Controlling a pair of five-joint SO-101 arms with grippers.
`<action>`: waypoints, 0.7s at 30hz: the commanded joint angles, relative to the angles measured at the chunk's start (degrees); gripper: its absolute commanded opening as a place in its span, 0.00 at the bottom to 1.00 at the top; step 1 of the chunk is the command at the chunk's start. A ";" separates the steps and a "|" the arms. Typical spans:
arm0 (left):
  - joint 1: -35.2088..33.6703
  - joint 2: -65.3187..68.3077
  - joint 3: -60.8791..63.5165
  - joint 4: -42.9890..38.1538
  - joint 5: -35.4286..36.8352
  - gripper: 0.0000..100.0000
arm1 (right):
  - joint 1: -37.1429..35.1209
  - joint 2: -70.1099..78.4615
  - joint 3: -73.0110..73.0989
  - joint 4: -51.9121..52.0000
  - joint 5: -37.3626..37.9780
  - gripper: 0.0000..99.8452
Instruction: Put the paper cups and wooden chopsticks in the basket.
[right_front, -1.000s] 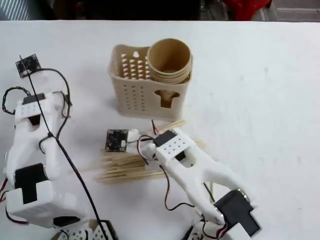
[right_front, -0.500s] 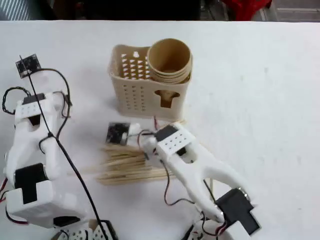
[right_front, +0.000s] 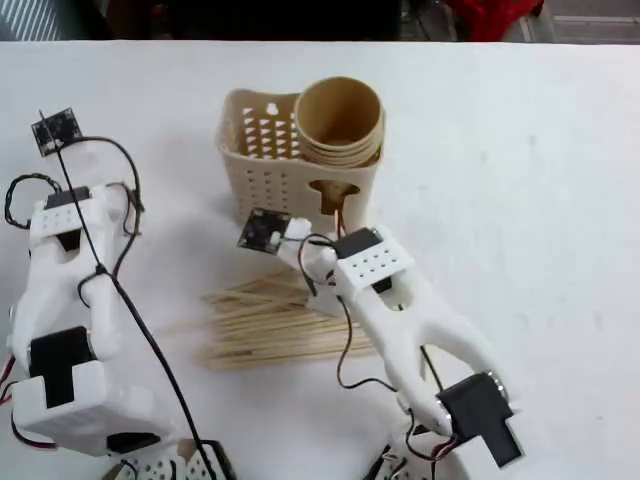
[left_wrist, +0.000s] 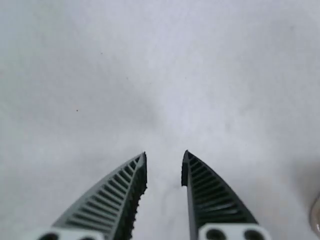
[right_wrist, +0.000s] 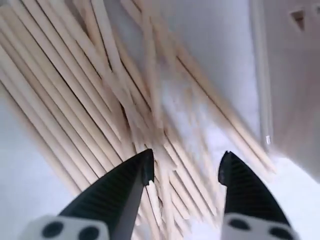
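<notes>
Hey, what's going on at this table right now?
The paper cups already sit stacked in the basket. The wooden chopsticks lie in a loose pile on the table beside it. The right claw hangs open above that pile, holding nothing. The left claw is open over the table, off to the side.

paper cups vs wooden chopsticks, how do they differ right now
The paper cups are inside the basket; the chopsticks are on the table in front of it. The paper cups stand upright and nested; the chopsticks lie flat in a loose pile. Both are tan.
</notes>
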 joint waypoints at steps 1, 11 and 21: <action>0.40 -0.40 0.00 -0.97 0.35 0.13 | 0.13 -0.75 -2.11 0.31 -0.26 0.23; 0.40 -0.40 0.00 -0.79 0.35 0.13 | -10.51 -0.22 0.00 -5.58 0.26 0.22; 0.40 -0.40 0.00 -0.62 0.35 0.13 | -11.12 3.12 1.49 -10.33 0.18 0.19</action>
